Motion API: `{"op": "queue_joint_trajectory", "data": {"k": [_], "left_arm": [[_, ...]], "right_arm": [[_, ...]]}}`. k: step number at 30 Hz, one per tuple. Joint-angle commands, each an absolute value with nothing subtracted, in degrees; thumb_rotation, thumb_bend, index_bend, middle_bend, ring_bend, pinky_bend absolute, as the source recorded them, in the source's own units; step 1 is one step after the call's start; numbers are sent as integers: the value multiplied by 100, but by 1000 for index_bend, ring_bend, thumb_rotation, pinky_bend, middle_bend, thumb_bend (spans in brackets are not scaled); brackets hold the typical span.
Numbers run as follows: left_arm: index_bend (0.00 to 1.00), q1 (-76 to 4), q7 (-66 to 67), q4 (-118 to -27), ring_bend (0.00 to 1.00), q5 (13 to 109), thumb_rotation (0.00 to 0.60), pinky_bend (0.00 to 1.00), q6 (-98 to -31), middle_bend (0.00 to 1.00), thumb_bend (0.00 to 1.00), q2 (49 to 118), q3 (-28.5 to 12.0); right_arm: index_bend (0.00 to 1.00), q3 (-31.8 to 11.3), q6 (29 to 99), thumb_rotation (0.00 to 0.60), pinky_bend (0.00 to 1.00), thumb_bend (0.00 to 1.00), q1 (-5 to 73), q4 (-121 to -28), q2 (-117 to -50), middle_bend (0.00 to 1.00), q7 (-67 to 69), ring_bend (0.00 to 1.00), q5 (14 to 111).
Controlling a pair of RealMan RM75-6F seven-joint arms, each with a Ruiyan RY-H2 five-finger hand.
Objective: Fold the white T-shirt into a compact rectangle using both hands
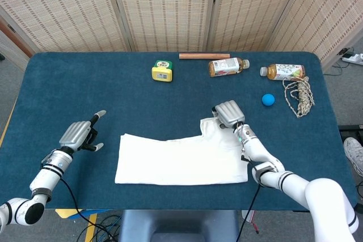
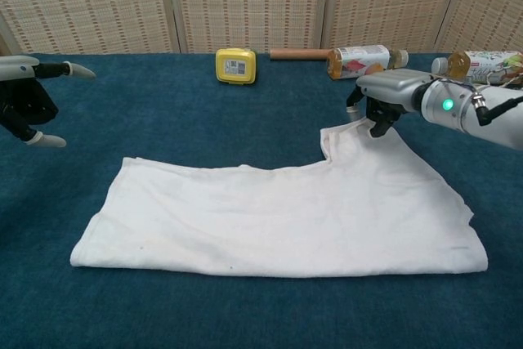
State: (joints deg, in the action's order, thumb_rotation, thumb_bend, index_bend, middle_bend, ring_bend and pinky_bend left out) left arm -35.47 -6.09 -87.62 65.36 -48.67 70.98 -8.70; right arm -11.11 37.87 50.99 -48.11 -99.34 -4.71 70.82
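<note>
1. The dark blue cloth-covered table (image 1: 68, 89) is lying bare at its far left corner, leaving wide passage.
2. A yellow container, brown wooden stick (image 1: 204, 56) and two amber plastic bottles (image 1: 228, 66) are crowding the far edge.
3. A small blue ball (image 1: 268, 99) and coiled beige rope (image 1: 300, 96) are blocking the right side.

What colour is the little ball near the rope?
The little ball is blue, clearest in the head view.
</note>
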Motion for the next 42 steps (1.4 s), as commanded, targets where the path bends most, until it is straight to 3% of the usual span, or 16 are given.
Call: {"op": "queue_joint_trajectory", "data": {"k": [1, 11, 18, 36, 38, 42], "left_arm": [[0, -3550, -614, -8766, 855, 6550, 600, 973, -4870, 889, 292, 7097, -874], [0, -3553, -645, -8786, 855, 6604, 600, 974, -4889, 889, 292, 7091, -890], [0, -3564, -657, -8772, 855, 6628, 600, 973, -4864, 889, 292, 7116, -877], [0, -3563, -632, -8754, 855, 6618, 600, 973, -4839, 889, 292, 7156, -845], [0, -3564, -630, -8752, 855, 6615, 600, 973, -4836, 889, 292, 7159, -842], [0, -3568, -627, -8748, 855, 6611, 600, 974, -4830, 888, 292, 7167, -844]], "right_arm": [[690, -1020, 4113, 600, 1000, 645, 4892, -5288, -9632, 949, -423, 974, 7234], [691, -695, 5150, 600, 1000, 665, 4225, -6962, -8755, 950, -712, 976, 7601], [694, -434, 5695, 600, 1000, 672, 3779, -7699, -8560, 953, -1057, 979, 7700], [694, 89, 5994, 600, 1000, 661, 3276, -7591, -8796, 953, -1124, 979, 8166], [666, 125, 5981, 600, 1000, 625, 3249, -7603, -8786, 953, -1118, 979, 8203], [479, 157, 6031, 600, 1000, 470, 3194, -7700, -8734, 953, -1124, 979, 8286]]}}
